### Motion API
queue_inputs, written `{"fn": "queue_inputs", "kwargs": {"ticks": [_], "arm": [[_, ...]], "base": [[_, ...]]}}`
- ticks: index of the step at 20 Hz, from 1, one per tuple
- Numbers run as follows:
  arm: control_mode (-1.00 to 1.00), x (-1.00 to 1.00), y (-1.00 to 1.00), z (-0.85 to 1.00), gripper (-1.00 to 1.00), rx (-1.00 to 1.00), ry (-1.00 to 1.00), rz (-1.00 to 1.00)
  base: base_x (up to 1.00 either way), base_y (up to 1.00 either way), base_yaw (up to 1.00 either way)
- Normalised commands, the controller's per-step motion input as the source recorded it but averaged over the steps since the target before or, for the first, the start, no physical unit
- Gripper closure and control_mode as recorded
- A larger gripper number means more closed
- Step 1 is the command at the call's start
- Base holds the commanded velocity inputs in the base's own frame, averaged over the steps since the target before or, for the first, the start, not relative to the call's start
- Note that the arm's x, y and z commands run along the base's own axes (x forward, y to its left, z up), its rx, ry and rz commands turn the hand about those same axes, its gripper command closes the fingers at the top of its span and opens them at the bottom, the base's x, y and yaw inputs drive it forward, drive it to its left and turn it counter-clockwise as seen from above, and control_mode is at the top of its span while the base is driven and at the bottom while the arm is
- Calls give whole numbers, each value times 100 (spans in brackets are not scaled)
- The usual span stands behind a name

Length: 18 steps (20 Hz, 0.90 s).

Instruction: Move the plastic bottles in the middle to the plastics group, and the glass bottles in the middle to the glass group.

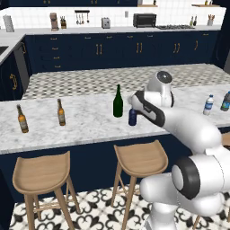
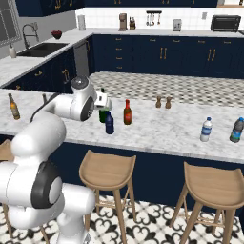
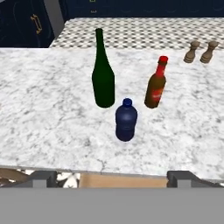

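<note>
Straight ahead of the hand, on the white marble counter, stands the short, squat navy-blue plastic bottle, nearest of the three in the middle. Just beyond it, to the hand's left, rises the tall dark green glass wine bottle; beyond and to the right stands the short reddish-brown glass bottle with a red top.

The two-finger gripper hangs back at the counter's near edge, fingers spread wide, holding nothing.

The three bottles stand close together, so a reach for the navy one that runs long could nudge the green bottle behind it, which is tall and would probably tip easily. A finger swinging wide on the right could likewise clip the red-topped bottle. Closing high on the narrow neck rather than the body may let the navy bottle slip or topple.
</note>
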Motion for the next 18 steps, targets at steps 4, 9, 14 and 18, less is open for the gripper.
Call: {"fn": "queue_inputs", "kwargs": {"ticks": [4,9,14,18], "arm": [[-100,15,-13,0,-100,0,0,9],[-100,12,3,-7,-100,-1,0,2],[-100,8,1,-14,-100,-2,0,0],[-100,5,0,-19,-100,-1,0,0]], "base": [[0,0,0],[0,0,0],[0,0,0],[0,0,0]]}}
